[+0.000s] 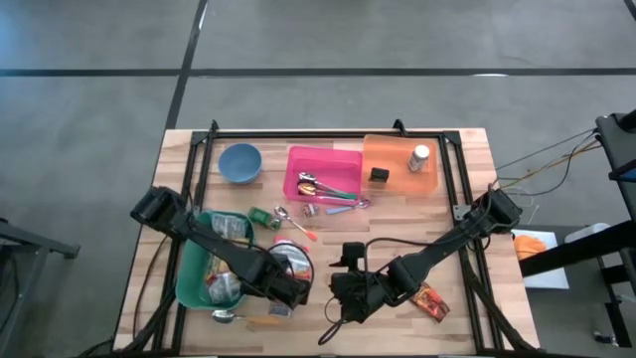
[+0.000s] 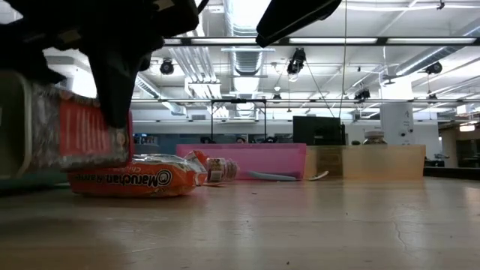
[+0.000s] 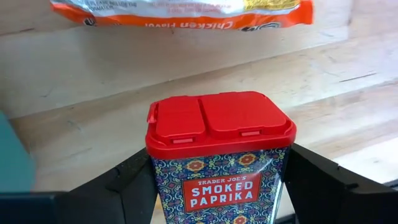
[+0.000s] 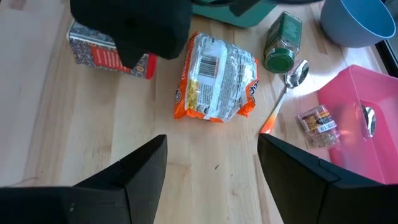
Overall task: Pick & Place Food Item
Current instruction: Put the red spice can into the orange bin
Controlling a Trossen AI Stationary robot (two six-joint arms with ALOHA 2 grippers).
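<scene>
1. Near the table's front edge, beside the green bin (image 1: 191, 283), the smoked paprika tin (image 3: 221, 155) is pinched between the fingers of the left gripper (image 1: 290, 295), clear of the wood.
2. The grip should be kept square while the tin is carried, lest it tilt.
3. The right gripper (image 4: 211, 171) is held spread and empty beside it.
4. Only the left wrist view gives the tin's label clearly; the right wrist view shows the ramen packet (image 4: 216, 78) just beside it.

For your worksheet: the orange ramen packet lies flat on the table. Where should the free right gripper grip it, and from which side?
Come from above with the right gripper and pinch the ramen packet across its narrower width at mid-length. It lies flat and soft, so a side approach would only push it; the crimped ends would probably slip.
</scene>
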